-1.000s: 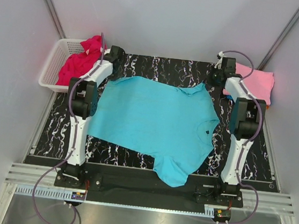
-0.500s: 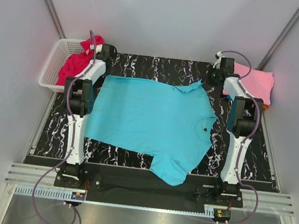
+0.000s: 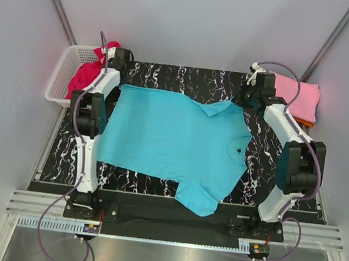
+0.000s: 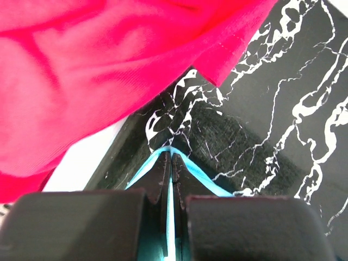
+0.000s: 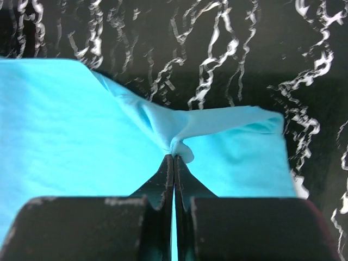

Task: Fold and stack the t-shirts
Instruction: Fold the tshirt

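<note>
A turquoise t-shirt (image 3: 173, 143) lies spread on the black marbled table (image 3: 187, 78). My left gripper (image 3: 118, 80) is shut on its far left corner; the cyan hem wraps its fingertips (image 4: 163, 163) in the left wrist view. My right gripper (image 3: 244, 100) is shut on a bunched fold of the shirt (image 5: 179, 144) at its far right sleeve. A magenta-red t-shirt (image 3: 90, 70) hangs out of the white basket (image 3: 61, 73) and fills the upper left of the left wrist view (image 4: 81, 70). A light pink t-shirt (image 3: 301, 98) lies at the far right, with orange cloth under it.
The basket stands off the table's far left corner, close to my left gripper. Grey walls enclose the table on three sides. The shirt's near sleeve (image 3: 201, 200) hangs over the table's front edge between the arm bases.
My left gripper has pulled the shirt's far left corner further left and back toward the basket. My right arm has swung its elbow outward. The shirt's far edge now lies straighter.
</note>
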Robot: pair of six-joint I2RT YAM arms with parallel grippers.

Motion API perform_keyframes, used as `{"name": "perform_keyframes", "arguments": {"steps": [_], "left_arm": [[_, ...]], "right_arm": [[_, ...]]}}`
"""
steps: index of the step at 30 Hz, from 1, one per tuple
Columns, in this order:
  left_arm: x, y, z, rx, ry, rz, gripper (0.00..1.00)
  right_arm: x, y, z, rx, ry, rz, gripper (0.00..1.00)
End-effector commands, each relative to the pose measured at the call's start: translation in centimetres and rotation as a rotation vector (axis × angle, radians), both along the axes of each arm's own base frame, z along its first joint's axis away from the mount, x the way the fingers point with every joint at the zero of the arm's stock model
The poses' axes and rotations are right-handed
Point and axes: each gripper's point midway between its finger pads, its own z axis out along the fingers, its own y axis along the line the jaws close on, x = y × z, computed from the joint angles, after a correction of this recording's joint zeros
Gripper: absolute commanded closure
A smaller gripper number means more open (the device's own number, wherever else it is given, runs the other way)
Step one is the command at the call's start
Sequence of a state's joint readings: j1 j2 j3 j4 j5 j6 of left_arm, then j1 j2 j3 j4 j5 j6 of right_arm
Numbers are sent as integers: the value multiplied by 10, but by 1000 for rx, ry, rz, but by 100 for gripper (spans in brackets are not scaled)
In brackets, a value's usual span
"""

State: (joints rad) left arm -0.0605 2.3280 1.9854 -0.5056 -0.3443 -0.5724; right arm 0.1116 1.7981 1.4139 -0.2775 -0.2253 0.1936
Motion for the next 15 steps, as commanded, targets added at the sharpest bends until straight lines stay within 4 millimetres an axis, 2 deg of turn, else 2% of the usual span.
{"name": "perform_keyframes", "arguments": {"steps": [1,3,6,7,9,10,12,13,15], "left_arm": [[4,10,52,25,-114,11,100],[-1,10,59,29,-122,11,100],[-10,12,56,41,-103,8,100],[-16,12,56,44,-96,3,100],[-23,15,56,57,-88,11,100],[-31,16,56,63,-77,16,100],[-40,20,54,76,-70,38,100],[-48,23,47,82,-49,50,100],[-56,28,50,92,-52,81,100]], "right_arm": [[-25,9,18,-5,-20,-21,100],[-41,10,18,-13,-4,-30,100],[-59,10,19,-17,9,-47,100],[-67,9,10,-22,33,-51,100],[-79,9,11,-20,42,-57,100],[-87,7,2,-36,62,-70,100],[-97,8,1,-37,70,-75,100],[-103,4,-7,-48,88,-91,100],[-114,2,-11,-48,97,-109,100]]}}
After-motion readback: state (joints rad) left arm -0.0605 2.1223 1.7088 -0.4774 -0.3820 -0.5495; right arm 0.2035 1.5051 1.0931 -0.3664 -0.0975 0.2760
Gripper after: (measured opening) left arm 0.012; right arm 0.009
